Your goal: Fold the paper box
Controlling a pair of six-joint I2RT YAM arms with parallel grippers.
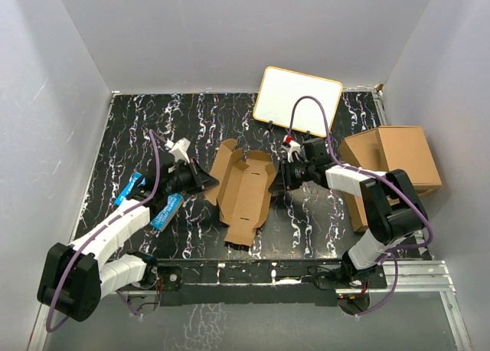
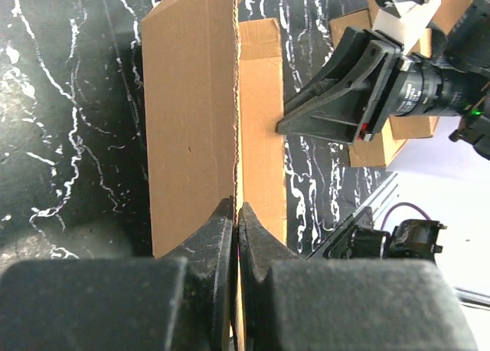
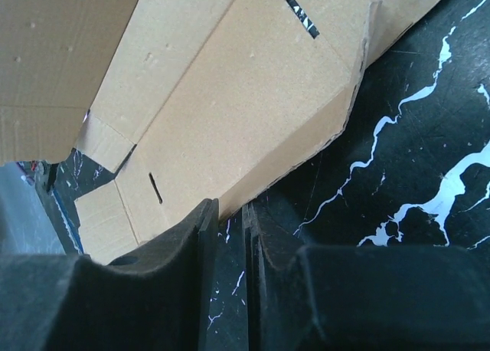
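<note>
**Fold Check: Side Walls Raised**

Confirm the left claw (image 2: 236,207) pinched shut on the top edge of the left wall of the paper box (image 1: 245,188); judged as holding that wall upright along its crease. Confirm the right claw (image 3: 230,209) nearly shut, with a thin gap showing and nothing in it, tips at the outside of the right wall and seemingly touching, probably to brace it. Locate the box between both claws, near the middle of the surface (image 1: 153,121), base flat. Treat end flaps and tabs as not yet tucked.
</note>
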